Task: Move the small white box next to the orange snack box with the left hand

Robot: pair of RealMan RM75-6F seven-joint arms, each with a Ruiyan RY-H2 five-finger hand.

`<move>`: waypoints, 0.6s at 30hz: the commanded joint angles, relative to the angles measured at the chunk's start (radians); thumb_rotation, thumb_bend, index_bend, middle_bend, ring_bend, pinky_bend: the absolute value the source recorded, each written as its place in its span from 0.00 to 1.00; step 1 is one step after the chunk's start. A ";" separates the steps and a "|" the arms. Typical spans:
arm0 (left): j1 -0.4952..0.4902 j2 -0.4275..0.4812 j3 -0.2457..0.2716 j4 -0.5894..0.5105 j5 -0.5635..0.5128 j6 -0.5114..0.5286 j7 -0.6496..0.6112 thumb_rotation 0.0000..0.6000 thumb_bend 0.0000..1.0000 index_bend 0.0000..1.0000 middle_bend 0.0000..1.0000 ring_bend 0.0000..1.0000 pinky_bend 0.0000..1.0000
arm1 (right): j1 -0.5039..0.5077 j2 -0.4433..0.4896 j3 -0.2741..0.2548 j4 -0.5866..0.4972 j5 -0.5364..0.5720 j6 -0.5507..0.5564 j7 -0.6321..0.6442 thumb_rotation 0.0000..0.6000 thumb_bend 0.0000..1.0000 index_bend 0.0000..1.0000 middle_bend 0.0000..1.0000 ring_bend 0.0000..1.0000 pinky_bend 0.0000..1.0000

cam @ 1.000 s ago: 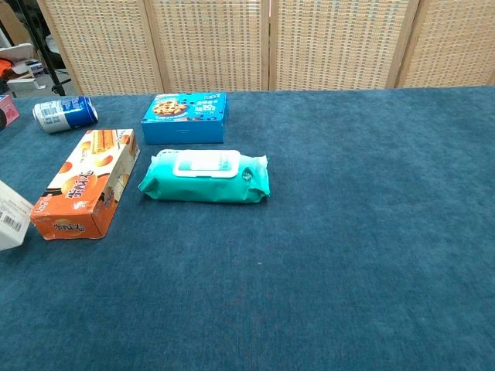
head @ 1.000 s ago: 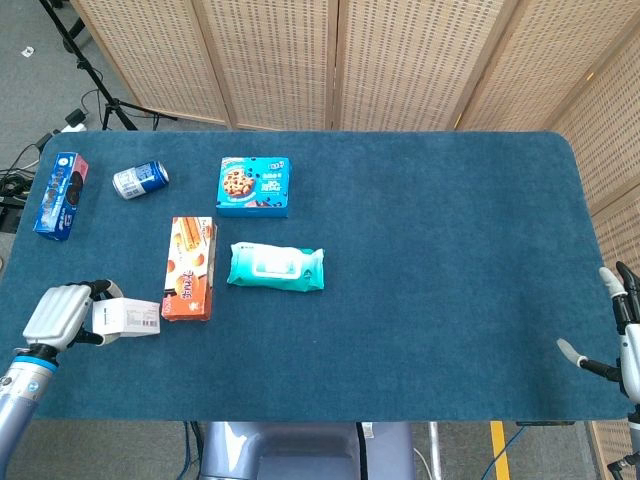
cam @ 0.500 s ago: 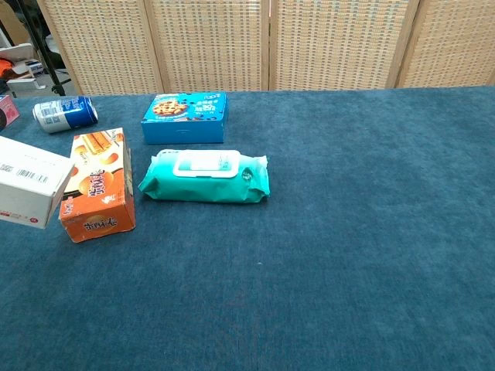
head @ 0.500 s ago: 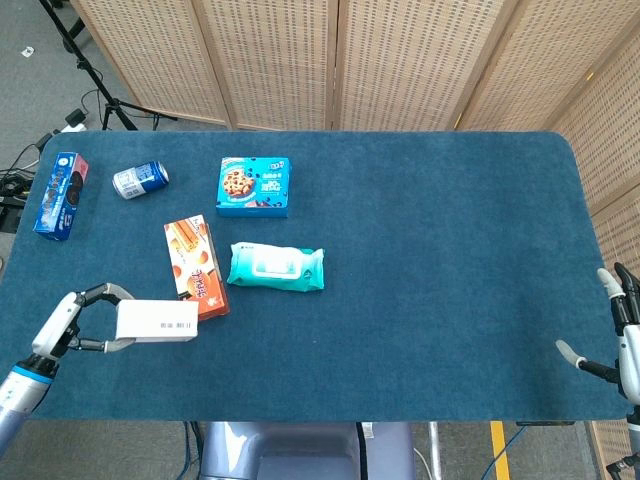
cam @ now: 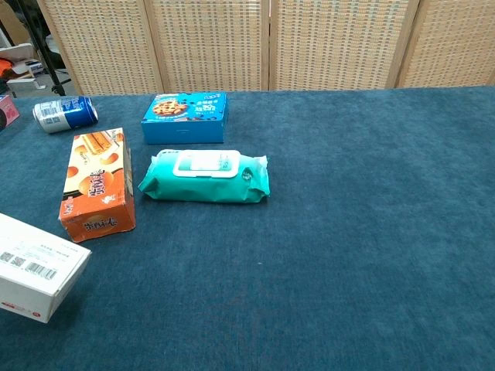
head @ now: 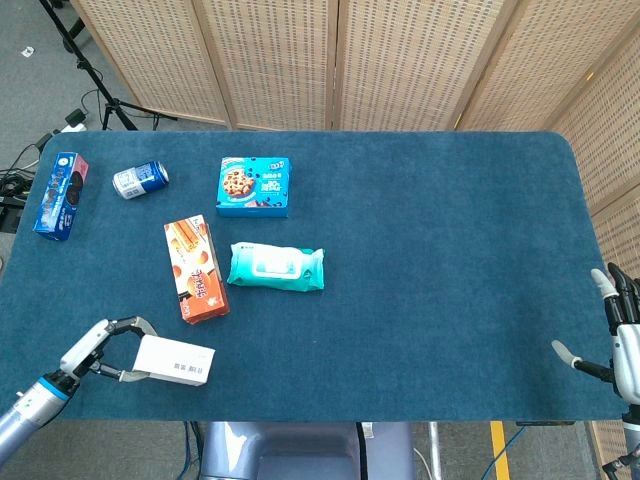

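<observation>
At the near-left corner of the table (head: 450, 300), the left hand (head: 95, 352) had its fingers (head: 130, 324) curled around one end of the small white box (head: 175, 361), pinching it between thumb and the rest. Whether the box lay on the cloth or hung just above it could not be told; the chest view showed only its labelled end near the table's front edge. It sat near the orange snack box (head: 196, 282) but toward the robot from it, apart, not alongside.

Further along stood a blue can (head: 140, 179), a blue cookie box (head: 254, 186) and a teal wipes pack (head: 276, 267), the pack just beside the snack box.

At the far right, the right hand (head: 620, 335) hovered off the table's corner, fingers spread, holding nothing.

Risk lay mostly in the grip and the approach. Held by one end, the box could pivot or slip during travel. A low carry might let its free end strike the snack box and shove it into the wipes pack. Releasing so near the edge could tip it off the table.
</observation>
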 commanded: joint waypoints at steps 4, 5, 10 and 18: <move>0.009 -0.018 0.001 0.016 -0.032 -0.036 0.135 1.00 0.14 0.53 0.24 0.11 0.15 | 0.002 -0.001 0.000 -0.001 0.002 -0.004 -0.003 1.00 0.00 0.00 0.00 0.00 0.00; 0.011 -0.013 0.002 0.006 -0.039 -0.045 0.172 1.00 0.14 0.41 0.11 0.03 0.05 | 0.002 -0.001 0.000 -0.001 0.002 -0.004 -0.003 1.00 0.00 0.00 0.00 0.00 0.00; 0.028 0.019 -0.003 -0.065 -0.061 -0.031 0.284 1.00 0.11 0.01 0.00 0.00 0.00 | 0.001 0.000 0.000 -0.002 0.001 -0.001 -0.003 1.00 0.00 0.00 0.00 0.00 0.00; 0.099 0.165 -0.004 -0.295 -0.091 0.056 0.625 1.00 0.08 0.00 0.00 0.00 0.00 | 0.004 0.004 -0.005 -0.004 -0.005 -0.010 0.006 1.00 0.00 0.00 0.00 0.00 0.00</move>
